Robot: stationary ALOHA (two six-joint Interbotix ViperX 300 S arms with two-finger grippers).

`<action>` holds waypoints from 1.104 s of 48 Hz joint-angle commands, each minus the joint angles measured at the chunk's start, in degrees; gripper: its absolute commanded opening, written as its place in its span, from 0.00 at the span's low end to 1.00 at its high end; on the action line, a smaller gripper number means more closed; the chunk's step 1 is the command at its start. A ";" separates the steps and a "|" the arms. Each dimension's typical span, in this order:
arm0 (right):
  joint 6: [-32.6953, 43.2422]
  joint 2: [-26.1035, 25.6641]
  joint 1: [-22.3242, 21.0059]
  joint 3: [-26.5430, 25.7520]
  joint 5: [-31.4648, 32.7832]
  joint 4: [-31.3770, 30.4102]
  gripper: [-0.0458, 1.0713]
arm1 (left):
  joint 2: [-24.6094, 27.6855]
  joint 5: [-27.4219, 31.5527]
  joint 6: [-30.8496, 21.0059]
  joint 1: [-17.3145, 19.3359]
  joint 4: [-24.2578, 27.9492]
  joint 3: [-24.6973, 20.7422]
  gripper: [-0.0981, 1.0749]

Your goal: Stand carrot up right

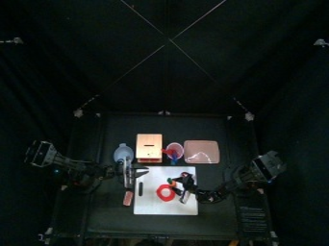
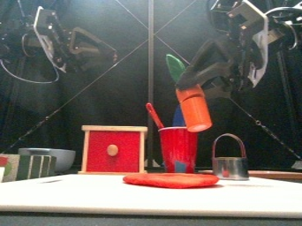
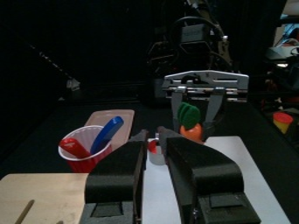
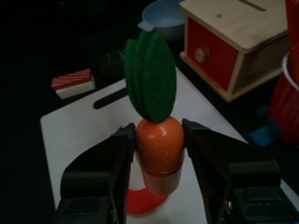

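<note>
The carrot [image 2: 195, 110] is orange with a green leaf [image 2: 175, 66]. My right gripper [image 2: 199, 86] is shut on it and holds it tilted in the air, leaf up, above a flat red piece [image 2: 171, 180] on the white cutting board [image 4: 82, 122]. In the right wrist view the jaws of my right gripper [image 4: 160, 144] clamp the orange body of the carrot [image 4: 160, 150], leaf [image 4: 152, 74] pointing away. My left gripper [image 3: 158, 156] is open and empty, hanging at the table's left, and faces the carrot [image 3: 190, 127].
A red cup [image 2: 177, 148] with a blue and a red utensil stands behind the board. A red-fronted wooden box [image 2: 115, 150] is to its left, a metal cup [image 2: 229, 159] to its right, and a grey bowl [image 2: 48, 159] at the far left.
</note>
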 commanded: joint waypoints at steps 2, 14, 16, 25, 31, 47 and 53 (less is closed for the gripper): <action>3.52 1.14 0.00 -0.09 3.52 -4.13 0.55 | -0.18 -0.53 -0.09 0.26 -0.26 -1.32 0.62; 6.59 7.03 0.53 -1.67 5.71 -6.59 0.54 | 0.00 -0.53 -0.18 0.26 -1.49 -1.32 0.62; 6.59 7.73 0.70 -2.29 5.71 -6.59 0.54 | 0.00 -0.53 -0.18 0.26 -1.49 -1.32 0.62; 6.24 9.93 1.41 -4.75 5.71 -6.77 0.54 | 0.09 -0.53 -0.18 0.26 -1.58 -1.32 0.62; 6.24 11.25 1.76 -5.45 6.15 -6.59 0.54 | 0.26 -0.53 -0.18 0.26 -1.58 -1.14 0.62; 6.59 14.50 1.41 -6.15 9.49 -6.77 0.54 | 0.44 -0.53 -0.26 0.26 -2.02 -1.14 0.62; 6.77 14.85 1.49 -6.33 9.49 -6.68 0.54 | 0.53 -0.53 -0.26 0.09 -2.99 -1.05 0.62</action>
